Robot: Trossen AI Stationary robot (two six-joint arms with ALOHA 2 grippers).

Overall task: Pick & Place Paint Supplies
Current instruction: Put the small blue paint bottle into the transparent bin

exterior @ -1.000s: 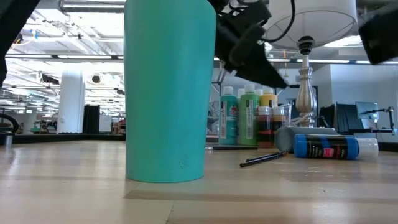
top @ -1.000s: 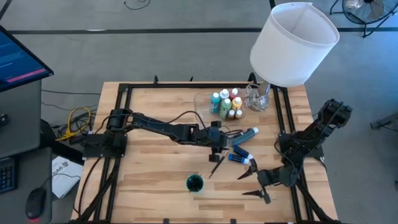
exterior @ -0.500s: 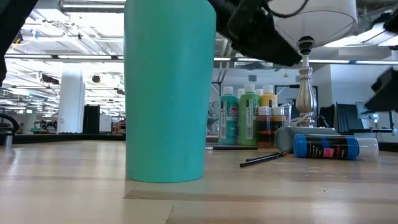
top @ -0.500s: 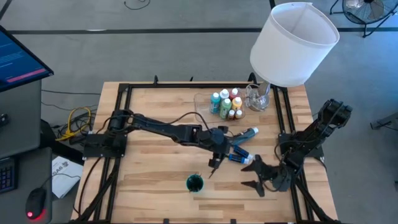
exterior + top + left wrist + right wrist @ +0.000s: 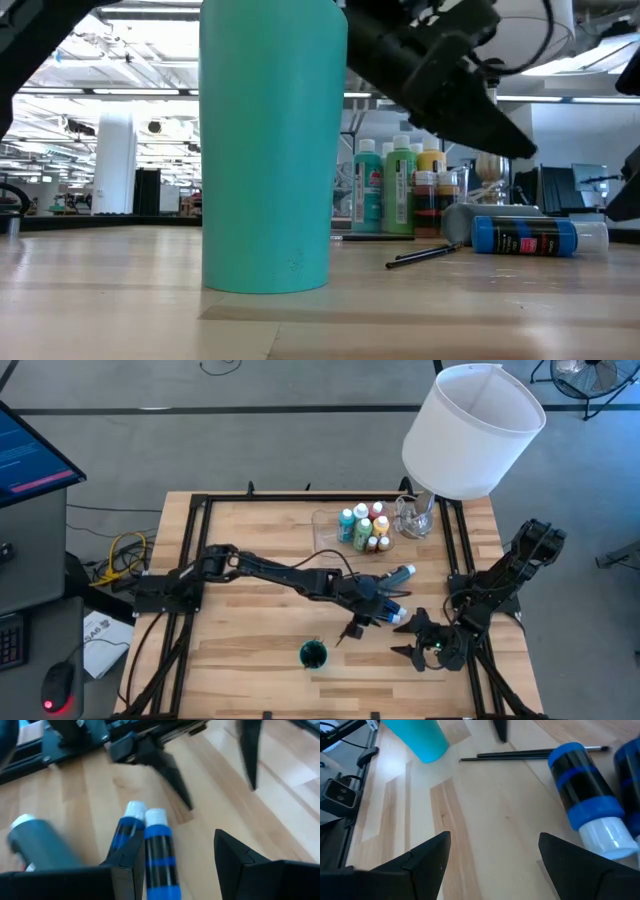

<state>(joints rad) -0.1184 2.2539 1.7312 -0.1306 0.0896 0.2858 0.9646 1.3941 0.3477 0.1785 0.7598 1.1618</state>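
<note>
Left end effector (image 5: 177,865), fingers apart and empty, hovers near a blue paint bottle (image 5: 160,855) lying on the desk (image 5: 250,650); light, rigid, prone to rolling, best gripped mid-body; right end effector (image 5: 492,865) open, empty.

left arm (image 5: 290,572): black, jointed, thin cable loops | right arm (image 5: 500,582): black, bulky joints | jaws: dark, pointed

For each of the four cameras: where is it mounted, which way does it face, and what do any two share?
High: overhead, straight down; both dark arms, left hand, right hand.
Low: table height, level past the teal cylindrical cup; an arm overhead.
Left wrist: along its open fingers at the blue, white-capped paint bottles.
Right wrist: between open fingers over wood.
Shared: low and right wrist both show the thin dark-handled brush.
</note>
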